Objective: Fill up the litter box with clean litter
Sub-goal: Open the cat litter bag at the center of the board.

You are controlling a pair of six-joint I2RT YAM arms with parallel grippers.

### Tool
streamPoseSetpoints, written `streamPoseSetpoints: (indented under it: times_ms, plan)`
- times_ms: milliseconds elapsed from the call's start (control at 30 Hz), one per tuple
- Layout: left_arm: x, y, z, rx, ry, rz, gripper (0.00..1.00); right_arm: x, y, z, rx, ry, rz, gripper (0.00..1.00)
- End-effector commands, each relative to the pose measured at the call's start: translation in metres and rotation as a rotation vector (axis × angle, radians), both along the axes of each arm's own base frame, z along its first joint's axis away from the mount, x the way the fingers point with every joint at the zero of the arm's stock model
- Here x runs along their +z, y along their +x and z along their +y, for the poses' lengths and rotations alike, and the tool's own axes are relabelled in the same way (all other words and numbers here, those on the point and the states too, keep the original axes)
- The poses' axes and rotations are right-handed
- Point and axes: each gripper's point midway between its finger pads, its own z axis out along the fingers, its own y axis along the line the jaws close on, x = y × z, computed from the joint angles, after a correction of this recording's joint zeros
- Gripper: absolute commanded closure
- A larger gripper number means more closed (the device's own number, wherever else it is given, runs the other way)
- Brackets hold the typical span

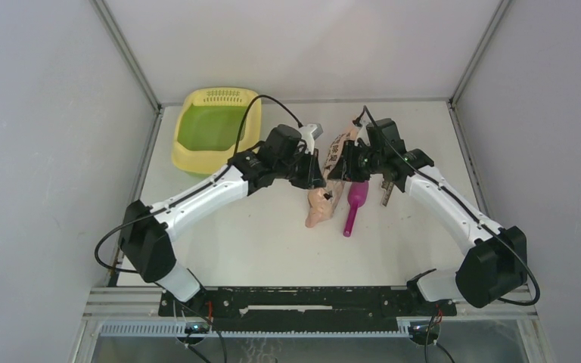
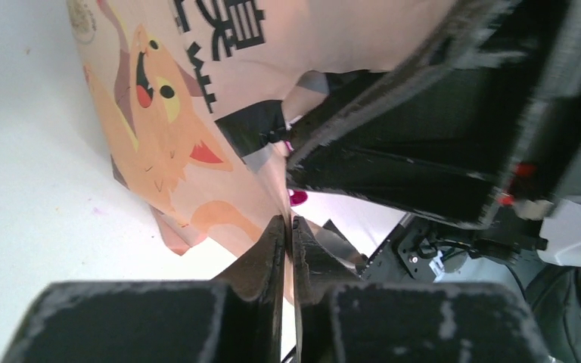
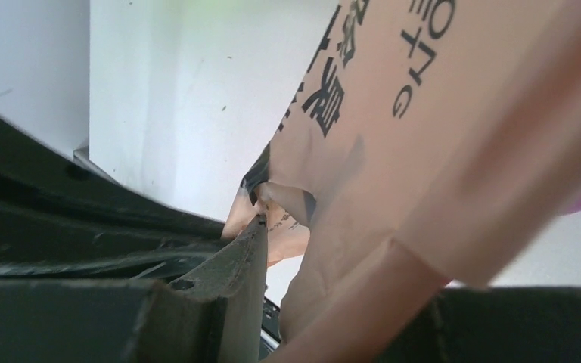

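Peach plastic, thin and crinkly, is what both hands meet on: a soft bag (image 1: 321, 204) with an orange cartoon cat and black letters printed on it. The left hand (image 2: 287, 242) is squeezed tight on one edge of the bag, and the film is pinched flat between its two black fingers (image 2: 261, 261). The right hand (image 1: 346, 168) has another part of the bag between its fingers. The pictures do not show if it is pressing hard or just sitting around the bag.

Two hands on one floppy bag most likely means they want to pull it open or lift it without it sagging.

No clean litter can be seen, so it is probably inside the bag. The litter box (image 1: 185, 162) sits well off to the left of the left hand, in the far corner of the table (image 1: 257, 242). It is hard, smooth yellow plastic with round corners and a row of slots (image 1: 223, 96) at the far end. Its green floor (image 1: 208, 125) looks bare.

A bright pink scoop (image 1: 354, 204) lies just under the right hand, on the side near the arm bases.
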Motion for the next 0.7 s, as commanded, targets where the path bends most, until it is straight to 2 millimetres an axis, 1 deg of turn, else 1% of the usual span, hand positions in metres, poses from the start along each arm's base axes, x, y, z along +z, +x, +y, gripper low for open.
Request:
streamPoseSetpoints:
  times_ms: [0, 67, 167, 467, 667]
  plan:
    - [0.062, -0.017, -0.013, -0.082, -0.194, -0.061, 0.86, 0.001, 0.014, -0.008, -0.065, -0.014, -0.038, 0.64]
    - [0.062, -0.018, -0.013, -0.085, -0.195, -0.058, 0.81, 0.003, 0.016, -0.006, -0.063, -0.005, -0.048, 0.63]
    - [0.062, -0.019, -0.012, -0.087, -0.197, -0.057, 0.77, 0.006, 0.019, -0.005, -0.070, 0.013, -0.051, 0.62]
    - [0.057, -0.019, -0.010, -0.082, -0.187, -0.052, 0.77, 0.009, 0.021, -0.002, -0.062, 0.034, -0.057, 0.60]
    - [0.052, -0.016, -0.004, -0.062, -0.164, -0.059, 0.77, 0.013, 0.022, 0.007, -0.039, 0.069, -0.065, 0.58]
